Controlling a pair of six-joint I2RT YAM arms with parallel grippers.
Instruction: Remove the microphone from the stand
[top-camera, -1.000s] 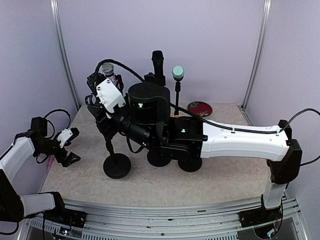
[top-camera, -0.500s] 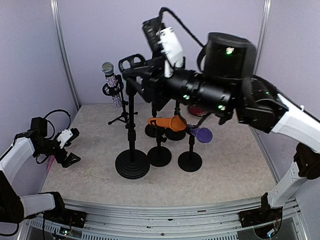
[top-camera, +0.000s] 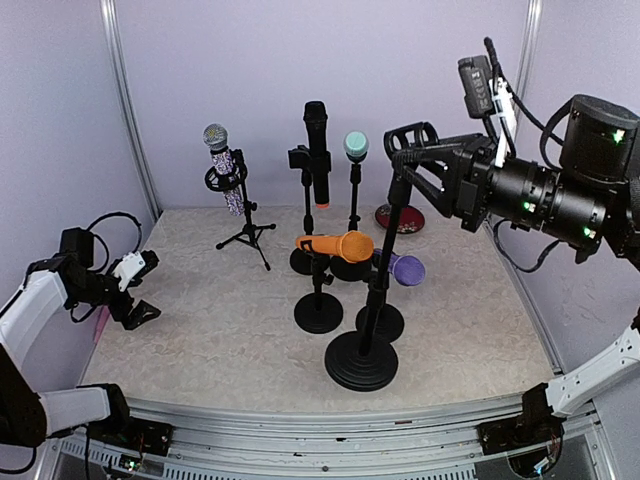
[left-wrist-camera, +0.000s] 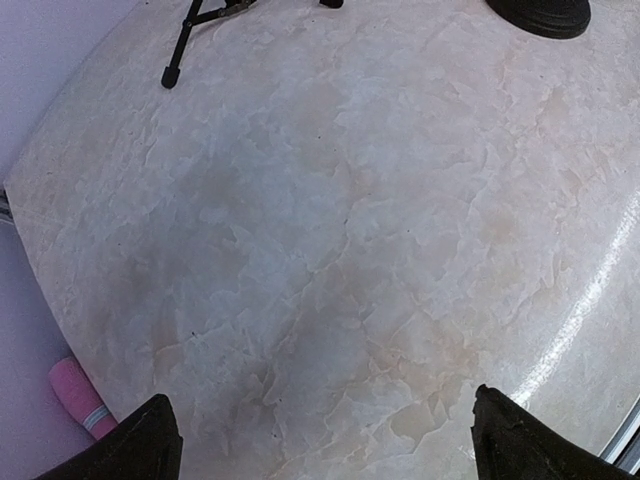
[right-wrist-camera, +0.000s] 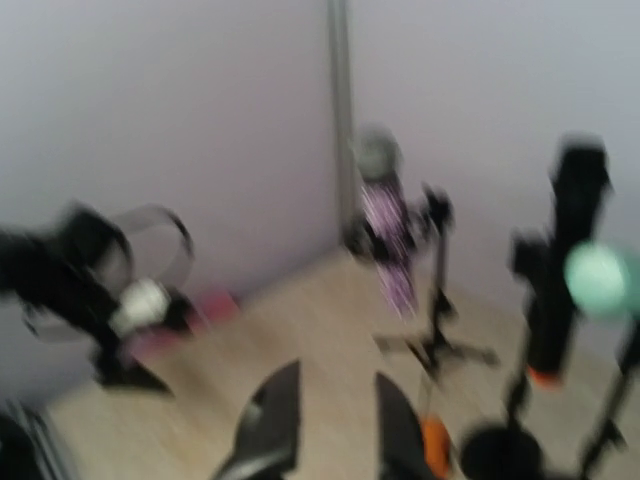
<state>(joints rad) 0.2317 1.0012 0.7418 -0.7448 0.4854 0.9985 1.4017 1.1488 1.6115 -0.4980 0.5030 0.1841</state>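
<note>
In the last second your right arm has swung from the left side of the table (top-camera: 200, 340) over to the right, and a black round-based stand (top-camera: 391, 225) has travelled with it. Its base now sits near-centre, in front of the other stands. From above, the right gripper (right-wrist-camera: 335, 422) looks clenched on the clip at that stand's head. The wrist view is smeared by motion and shows only two fingertips with a gap, so take the grip as a judgement from how the stand followed the arm. That stand carries no microphone that you can see, and it seems to lean, head to the right of its base. Your left gripper (top-camera: 146, 290) hangs spread wide and empty over the left edge, where it was. For the task, nothing is off yet: a stand has moved, not a microphone. Five microphones sit in holders, and you cannot tell which one is meant. The orange microphone (top-camera: 335, 245), mid-table, lies level with its long axis left to right and its head to the right. Just right of it, the purple microphone (top-camera: 404, 269) points right and near. The glitter microphone (top-camera: 215, 136) at far left tilts head-up. The black microphone (top-camera: 316, 150) and the green-headed microphone (top-camera: 356, 146) at the far side stand upright.
</note>
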